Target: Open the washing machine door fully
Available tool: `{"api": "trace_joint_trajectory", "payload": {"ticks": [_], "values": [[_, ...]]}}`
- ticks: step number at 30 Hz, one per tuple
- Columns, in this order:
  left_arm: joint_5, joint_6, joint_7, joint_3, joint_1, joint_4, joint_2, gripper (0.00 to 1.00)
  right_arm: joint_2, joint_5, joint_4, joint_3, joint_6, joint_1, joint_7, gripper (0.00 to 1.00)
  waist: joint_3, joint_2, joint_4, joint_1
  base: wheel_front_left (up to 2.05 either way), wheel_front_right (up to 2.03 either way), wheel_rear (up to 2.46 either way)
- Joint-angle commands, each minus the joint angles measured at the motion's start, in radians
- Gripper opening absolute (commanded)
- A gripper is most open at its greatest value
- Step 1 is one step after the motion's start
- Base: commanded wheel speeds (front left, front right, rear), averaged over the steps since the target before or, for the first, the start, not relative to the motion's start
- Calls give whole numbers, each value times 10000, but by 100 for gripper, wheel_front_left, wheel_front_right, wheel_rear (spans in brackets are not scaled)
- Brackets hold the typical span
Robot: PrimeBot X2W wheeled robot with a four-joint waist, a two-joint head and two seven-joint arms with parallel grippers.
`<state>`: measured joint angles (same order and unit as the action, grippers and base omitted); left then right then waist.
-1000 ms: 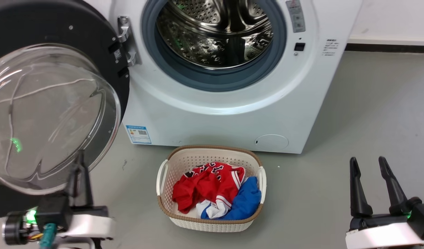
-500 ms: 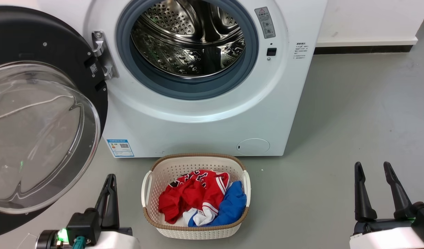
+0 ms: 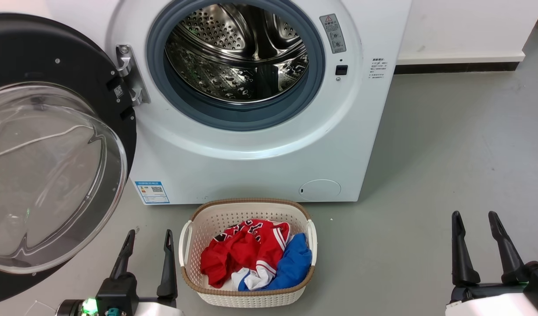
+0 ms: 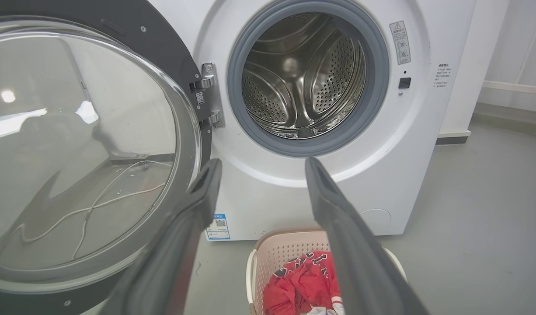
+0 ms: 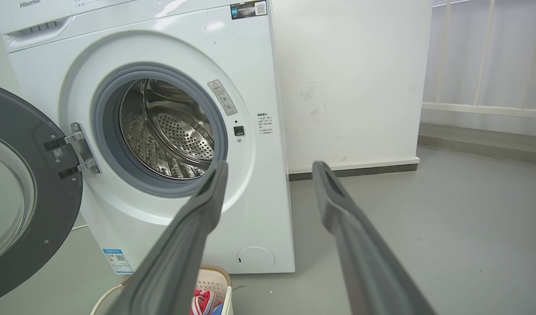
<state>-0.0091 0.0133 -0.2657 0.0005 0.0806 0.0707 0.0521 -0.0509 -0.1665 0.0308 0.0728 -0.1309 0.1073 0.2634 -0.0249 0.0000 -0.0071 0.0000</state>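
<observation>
A cream perforated laundry basket [image 3: 247,300] with a brown rim stood on the grey floor [image 3: 449,140]. Inside the basket lay a crumpled red garment [image 3: 238,245] with white trim, a blue cloth [image 3: 297,263] against the basket's right side, and some white fabric [image 3: 251,277] at its near wall. Well beyond the basket, to its right, ran a white wall [image 3: 462,26] with a dark skirting strip [image 3: 453,67]

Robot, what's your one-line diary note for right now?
washing machine door: wide open | left gripper: open, holding nothing | right gripper: open, holding nothing | basket: clothes inside, on floor
</observation>
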Motion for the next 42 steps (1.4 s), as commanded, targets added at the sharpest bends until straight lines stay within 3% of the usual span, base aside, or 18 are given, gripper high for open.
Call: {"api": "trace_joint_trajectory", "payload": {"ticks": [1,16,17,22,42], "values": [[68,47,23,-42,130,-13,-15,100,15,-51,-9,10,2,97,17,100,-5,0,7,0,0,0,0],[37,174,23,-141,168,-37,-14,100,15,-108,-66,-10,2,74,17,100,-33,0,-6,0,0,0,0],[-4,148,0,-155,119,-21,0,0,0,-75,-50,-12,0,1,0,0,-33,0,-7,0,0,0,0],[-190,116,54,-172,215,454,-2,0,2,-227,-467,-38,0,50,-34,0,-31,0,-7,0,0,0,0],[-4453,-308,1058,182,-373,783,-6,0,-166,-4243,-1063,-130,0,-566,-869,0,21,0,6,0,0,0,0]]}}
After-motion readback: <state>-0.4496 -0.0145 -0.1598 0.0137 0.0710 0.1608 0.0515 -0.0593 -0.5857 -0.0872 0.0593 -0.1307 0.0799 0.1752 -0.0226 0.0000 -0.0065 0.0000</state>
